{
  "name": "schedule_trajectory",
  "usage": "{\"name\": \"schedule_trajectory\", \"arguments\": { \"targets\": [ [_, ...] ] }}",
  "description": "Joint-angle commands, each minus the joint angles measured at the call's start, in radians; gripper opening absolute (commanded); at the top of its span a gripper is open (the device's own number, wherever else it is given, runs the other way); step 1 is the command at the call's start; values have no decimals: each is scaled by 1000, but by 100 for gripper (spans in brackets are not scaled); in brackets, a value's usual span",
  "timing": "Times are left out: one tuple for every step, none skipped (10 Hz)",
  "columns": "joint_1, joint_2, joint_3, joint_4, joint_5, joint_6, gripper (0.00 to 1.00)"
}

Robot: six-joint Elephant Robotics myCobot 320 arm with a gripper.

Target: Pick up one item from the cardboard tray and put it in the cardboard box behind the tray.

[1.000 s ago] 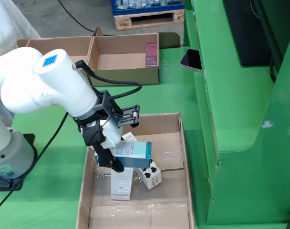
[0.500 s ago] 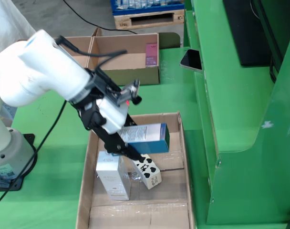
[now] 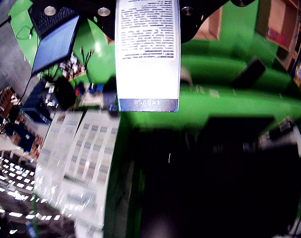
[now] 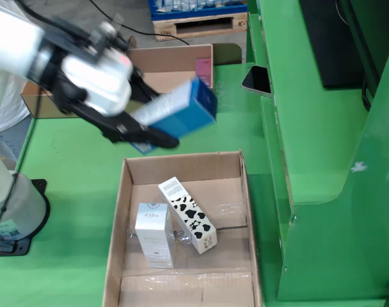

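Observation:
In the fixed view my gripper (image 4: pixel 146 118) is shut on a blue and white carton (image 4: pixel 182 110), holding it in the air above the far edge of the cardboard tray (image 4: pixel 127 173). The cardboard box (image 4: pixel 162 67) lies just behind it. The tray holds a white carton (image 4: pixel 153 234) and a cow-patterned carton (image 4: pixel 188 215). In the gripper view the held carton (image 3: pixel 147 54) hangs from the top centre, its printed white face and blue end towards the camera. The view below it is blurred.
A pink item (image 4: pixel 203 69) lies in the cardboard box at its right. A phone (image 4: pixel 258 79) lies on the green raised ledge (image 4: pixel 309 128) to the right. The arm's base (image 4: pixel 12 211) stands at the left.

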Motion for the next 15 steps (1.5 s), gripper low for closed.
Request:
{"name": "schedule_trajectory", "arguments": {
  "targets": [
    [50,71,176,23,-54,8,0],
    [50,71,176,23,-54,8,0],
    [50,71,176,23,-54,8,0],
    [50,71,176,23,-54,8,0],
    [50,71,176,23,-54,8,0],
    [50,71,176,23,-54,8,0],
    [50,71,176,23,-54,8,0],
    [50,71,176,23,-54,8,0],
    [50,71,176,23,-54,8,0],
    [50,71,176,23,-54,8,0],
    [50,71,176,23,-54,8,0],
    [44,72,176,-1,-13,4,0],
    [51,75,176,-10,25,-3,0],
    [98,62,176,47,0,-9,0],
    [130,63,176,39,14,-12,0]
  ]
}}
